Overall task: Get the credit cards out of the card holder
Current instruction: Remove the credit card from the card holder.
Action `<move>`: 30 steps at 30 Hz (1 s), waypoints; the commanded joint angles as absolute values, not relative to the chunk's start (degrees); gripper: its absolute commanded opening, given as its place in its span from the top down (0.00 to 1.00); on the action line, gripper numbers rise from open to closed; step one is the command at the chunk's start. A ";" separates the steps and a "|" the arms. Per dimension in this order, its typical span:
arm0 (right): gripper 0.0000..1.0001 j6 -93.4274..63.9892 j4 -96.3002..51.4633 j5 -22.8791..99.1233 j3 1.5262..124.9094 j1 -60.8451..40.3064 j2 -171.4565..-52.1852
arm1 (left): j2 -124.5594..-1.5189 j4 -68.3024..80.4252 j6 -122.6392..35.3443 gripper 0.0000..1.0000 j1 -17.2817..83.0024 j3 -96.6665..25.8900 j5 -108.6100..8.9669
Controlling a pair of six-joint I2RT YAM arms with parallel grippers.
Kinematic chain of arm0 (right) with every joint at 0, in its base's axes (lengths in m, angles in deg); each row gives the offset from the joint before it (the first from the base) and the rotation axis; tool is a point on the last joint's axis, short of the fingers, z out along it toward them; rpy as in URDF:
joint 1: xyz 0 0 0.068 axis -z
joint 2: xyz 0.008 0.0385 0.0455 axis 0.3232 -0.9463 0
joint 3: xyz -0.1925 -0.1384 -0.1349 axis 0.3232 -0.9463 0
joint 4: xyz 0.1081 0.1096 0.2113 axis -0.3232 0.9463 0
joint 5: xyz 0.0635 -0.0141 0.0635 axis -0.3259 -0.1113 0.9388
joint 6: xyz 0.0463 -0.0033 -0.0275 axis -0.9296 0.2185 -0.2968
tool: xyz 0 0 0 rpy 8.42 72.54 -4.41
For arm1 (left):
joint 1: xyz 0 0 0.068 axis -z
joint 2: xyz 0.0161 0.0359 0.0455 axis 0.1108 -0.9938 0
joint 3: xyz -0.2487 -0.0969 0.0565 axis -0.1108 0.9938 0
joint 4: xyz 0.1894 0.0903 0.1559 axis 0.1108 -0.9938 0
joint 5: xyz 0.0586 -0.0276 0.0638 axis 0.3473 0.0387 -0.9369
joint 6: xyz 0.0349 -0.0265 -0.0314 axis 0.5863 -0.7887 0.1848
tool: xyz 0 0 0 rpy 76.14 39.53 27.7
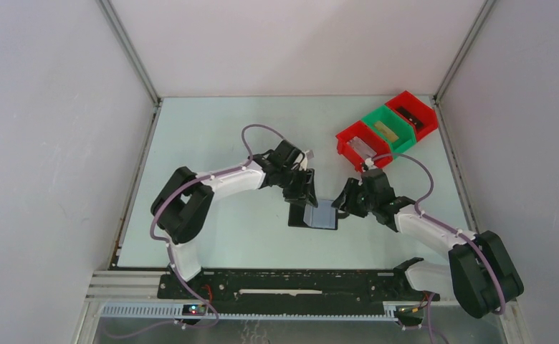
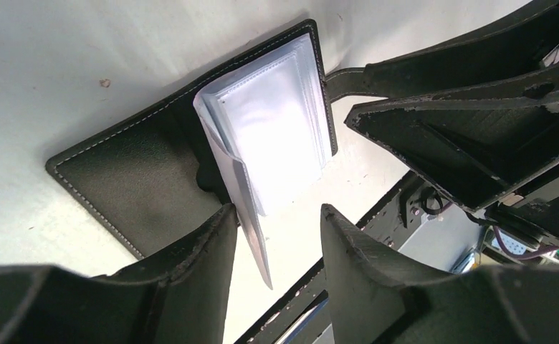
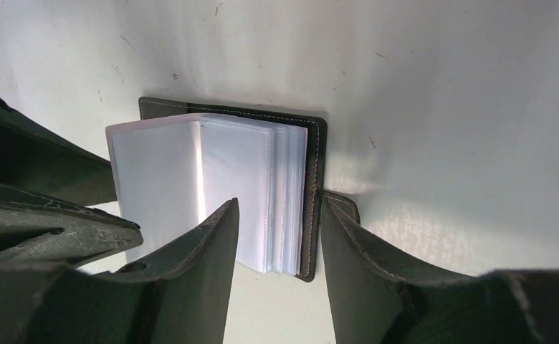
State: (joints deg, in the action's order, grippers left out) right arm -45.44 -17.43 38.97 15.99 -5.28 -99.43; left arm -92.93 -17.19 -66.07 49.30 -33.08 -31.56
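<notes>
The card holder (image 1: 299, 215) lies open on the table between both grippers, its black cover (image 2: 137, 172) down. A stack of pale whitish leaves (image 3: 262, 186) lies on its right part; I cannot tell cards from sleeves. One pale leaf (image 2: 251, 229) stands up on edge, next to the left finger of my left gripper (image 2: 276, 226), which is open just above the holder. My right gripper (image 3: 280, 218) is open and straddles the right edge of the leaf stack and the cover (image 3: 315, 186), beside the strap tab (image 3: 347, 203). In the top view the left gripper (image 1: 307, 188) and the right gripper (image 1: 343, 204) flank the holder.
Three joined bins stand at the back right: red (image 1: 355, 143), green (image 1: 388, 129), red (image 1: 414, 113), each holding small items. White walls close in the table on three sides. The black rail (image 1: 298, 283) with the arm bases runs along the near edge.
</notes>
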 commanded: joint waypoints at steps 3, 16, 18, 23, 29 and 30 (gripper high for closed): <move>0.45 -45.38 -19.51 41.31 15.71 -6.43 -98.04 | -87.05 -18.23 -64.26 0.48 47.24 -32.46 -34.27; 0.45 -47.57 -28.00 45.08 14.84 -8.93 -106.59 | -83.26 -19.07 -64.25 0.42 46.31 -30.77 -35.49; 0.45 -47.46 -28.51 45.64 14.83 -9.01 -107.56 | -83.09 -19.12 -64.08 0.41 46.34 -30.72 -35.23; 0.45 -47.37 -29.21 45.94 14.83 -9.63 -108.24 | -83.59 -19.25 -63.70 0.41 46.33 -30.75 -34.21; 0.45 -47.71 -24.57 37.77 14.83 -11.59 -103.05 | -84.09 -20.29 -63.40 0.38 46.30 -30.57 -34.21; 0.45 -47.53 -24.06 36.34 14.83 -11.94 -101.94 | -84.05 -20.36 -63.32 0.37 46.34 -30.48 -34.32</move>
